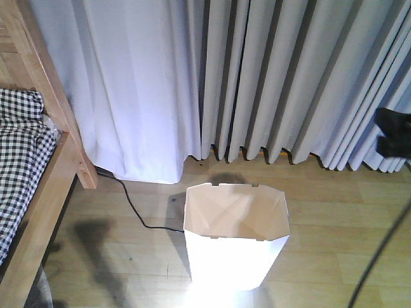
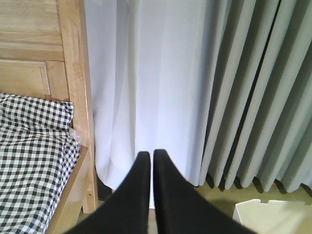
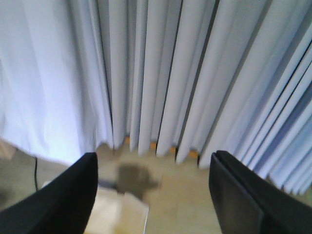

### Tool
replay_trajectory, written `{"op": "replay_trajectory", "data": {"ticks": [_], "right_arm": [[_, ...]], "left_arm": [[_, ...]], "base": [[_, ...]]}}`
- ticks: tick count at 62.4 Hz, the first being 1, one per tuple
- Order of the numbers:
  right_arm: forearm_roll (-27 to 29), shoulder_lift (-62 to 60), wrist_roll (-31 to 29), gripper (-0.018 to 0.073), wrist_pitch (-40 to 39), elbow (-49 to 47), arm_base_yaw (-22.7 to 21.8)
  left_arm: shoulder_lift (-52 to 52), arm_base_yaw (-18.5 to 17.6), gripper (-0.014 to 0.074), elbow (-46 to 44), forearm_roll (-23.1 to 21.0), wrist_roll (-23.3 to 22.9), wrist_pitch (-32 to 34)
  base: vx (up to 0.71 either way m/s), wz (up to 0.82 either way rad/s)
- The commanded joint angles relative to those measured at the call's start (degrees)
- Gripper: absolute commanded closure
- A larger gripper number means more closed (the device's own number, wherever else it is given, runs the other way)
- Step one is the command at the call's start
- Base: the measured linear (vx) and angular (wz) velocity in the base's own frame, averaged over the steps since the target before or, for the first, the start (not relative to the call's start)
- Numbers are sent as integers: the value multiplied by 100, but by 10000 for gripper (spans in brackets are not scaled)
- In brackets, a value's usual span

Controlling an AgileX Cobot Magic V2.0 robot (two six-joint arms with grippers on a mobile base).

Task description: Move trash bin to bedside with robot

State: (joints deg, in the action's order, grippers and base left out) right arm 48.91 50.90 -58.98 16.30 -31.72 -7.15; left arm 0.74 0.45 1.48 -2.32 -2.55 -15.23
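The white trash bin [image 1: 234, 240] stands upright on the wooden floor, its cream inside showing. Its rim corner shows in the left wrist view [image 2: 273, 214], and blurred in the right wrist view [image 3: 122, 214]. The bed [image 1: 29, 179], with a light wooden frame and checked bedding [image 2: 34, 161], is at the left, a short gap from the bin. My left gripper [image 2: 148, 155] is shut and empty, raised toward the curtain beside the bedpost. My right gripper [image 3: 153, 161] is open and empty above the floor right of the bin; a black part of it shows in the front view [image 1: 393, 131].
Grey-white curtains [image 1: 257, 77] hang across the whole back, down to the floor. A black cable [image 1: 131, 205] runs over the floor between the bed leg and the bin. A black cable [image 1: 382, 256] crosses the lower right corner.
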Motion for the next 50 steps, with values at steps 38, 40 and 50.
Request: {"op": "replay_trajectory", "data": {"ticks": [38, 40, 50], "right_arm": [[369, -4109, -40, 87, -749, 1788, 726], [369, -4166, -40, 87, -744, 1824, 726], [374, -4250, -23, 143, -620, 1841, 726]], "left_arm": [[81, -1, 602, 107, -25, -32, 396], [81, -1, 602, 107, -25, -32, 396], [81, -1, 602, 107, -25, -32, 396]], "base": [[0, 0], [0, 0], [0, 0]]}}
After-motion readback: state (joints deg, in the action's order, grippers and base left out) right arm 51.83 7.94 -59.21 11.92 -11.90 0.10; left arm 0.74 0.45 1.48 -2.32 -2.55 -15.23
